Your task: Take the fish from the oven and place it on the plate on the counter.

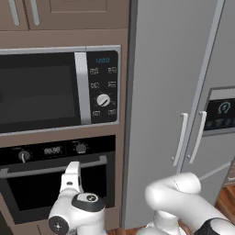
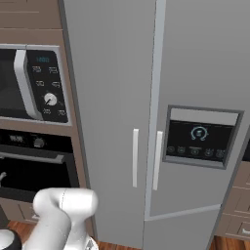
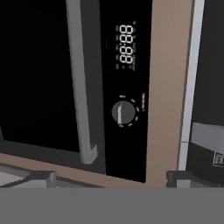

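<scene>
Glossy white rounded arm [image 1: 179,195] segments with dark joint caps and a white end effector [image 1: 71,176].

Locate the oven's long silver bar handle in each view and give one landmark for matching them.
Left base view: silver bar handle crosses the black oven door, lower left, behind the white hand.
Right base view: it sits at the left edge, below the knobs.
Hand view: it stands upright, left of centre.
Shared landmark: the oven's round knob.

oven [image 1: 55,183] below microwave [image 1: 59,87], fridge [image 1: 179,92] right

The oven [image 1: 55,183] – black, dark glass door shut – sits under the microwave, silver bar handle [image 1: 55,167] across its top.
</scene>
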